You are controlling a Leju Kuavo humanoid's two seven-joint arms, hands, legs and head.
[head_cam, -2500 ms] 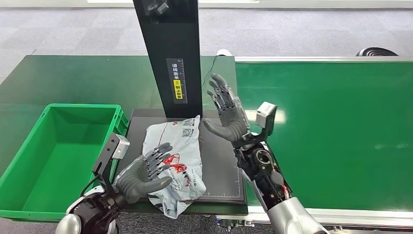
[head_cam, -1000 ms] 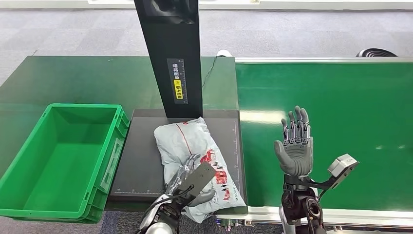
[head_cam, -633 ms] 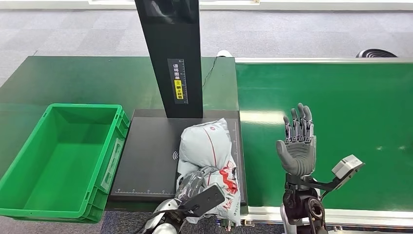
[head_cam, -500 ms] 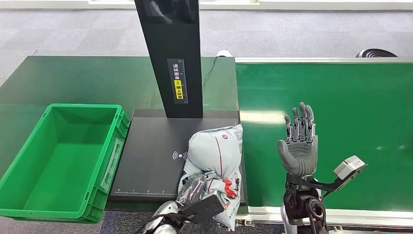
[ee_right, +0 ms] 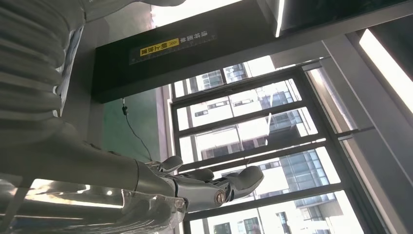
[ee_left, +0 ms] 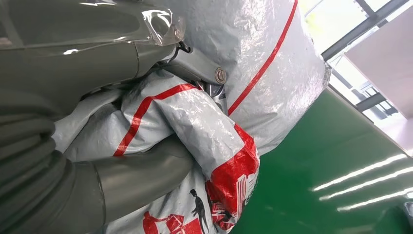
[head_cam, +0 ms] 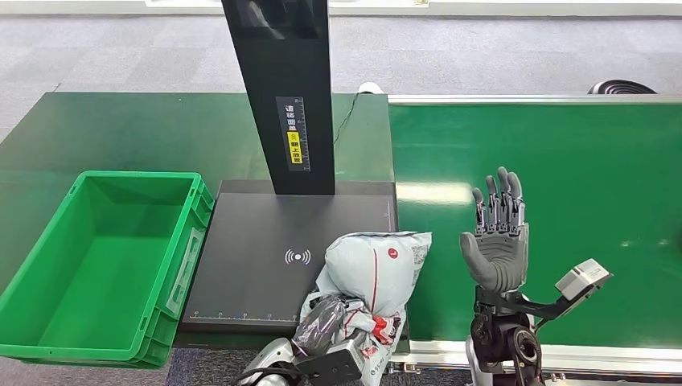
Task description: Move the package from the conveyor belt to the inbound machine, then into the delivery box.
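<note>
The left hand [head_cam: 326, 322] grips the crumpled package [head_cam: 378, 261] at the near right corner of the black inbound machine [head_cam: 249, 257], overhanging toward the conveyor belt [head_cam: 563, 177]; the right hand [head_cam: 496, 245] stands upright, fingers apart, empty; the green delivery box [head_cam: 96, 257] sits left.

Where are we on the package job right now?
Off the conveyor: done. The left hand grips the package, which is raised at the right front corner of the inbound machine's black pad. The right hand is open above the belt. Still left: getting the package into the green box, which holds nothing yet.
</note>
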